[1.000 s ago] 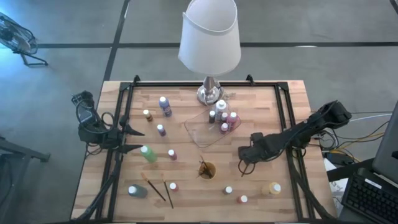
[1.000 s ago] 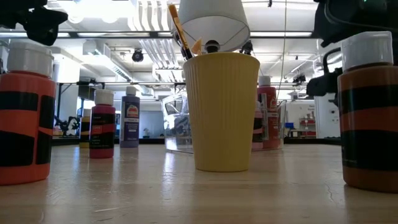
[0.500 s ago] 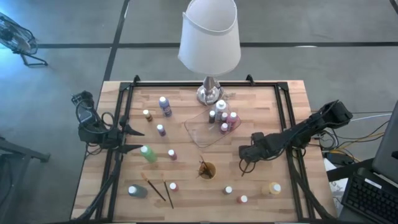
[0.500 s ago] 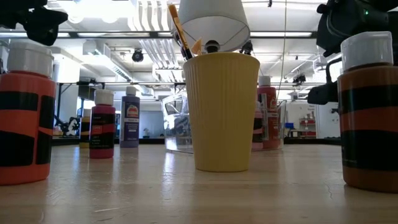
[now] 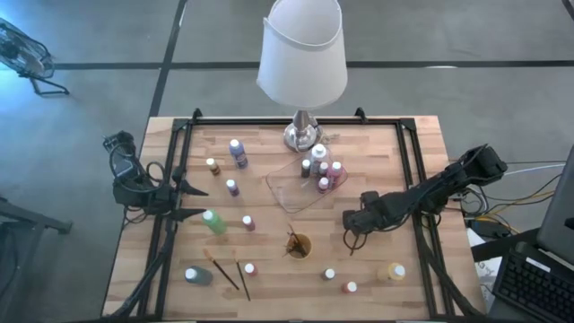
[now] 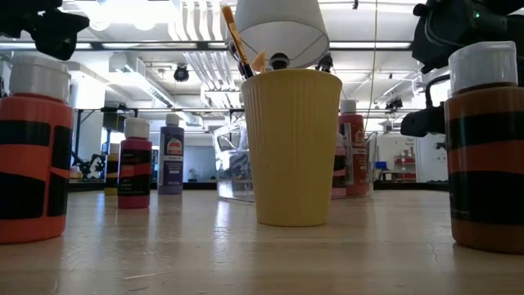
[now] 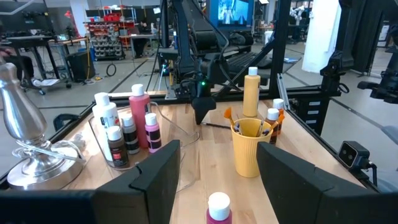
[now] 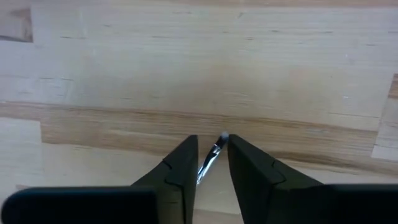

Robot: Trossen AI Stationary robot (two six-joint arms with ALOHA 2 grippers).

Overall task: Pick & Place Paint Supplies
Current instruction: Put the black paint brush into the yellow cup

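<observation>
Small white-capped paint bottles stand scattered over the wooden table, several of them in the clear tray (image 5: 285,193). Two dark-handled brushes (image 5: 231,274) lie near the front left, and more stand in the yellow cup (image 5: 298,245). My right gripper (image 5: 352,237) points down at the table, right of the cup. Its fingers are a narrow gap apart, open, on either side of a thin brush (image 8: 210,160) that lies on the wood. My left gripper (image 5: 202,202) waits open at the table's left edge, level and with nothing in it. My right gripper comes from above, pointing down, with the brush's metal ferrule and pale tip (image 8: 221,139) between its two fingertips. The brush lies on the wood. I cannot tell whether either finger touches it.
A table lamp stands at the far middle on its silver base (image 5: 302,135), its white shade (image 5: 302,54) over it. Black frame rails (image 5: 414,170) run along both sides of the table. A yellow bottle (image 5: 395,270) and two small ones stand near the front right.
</observation>
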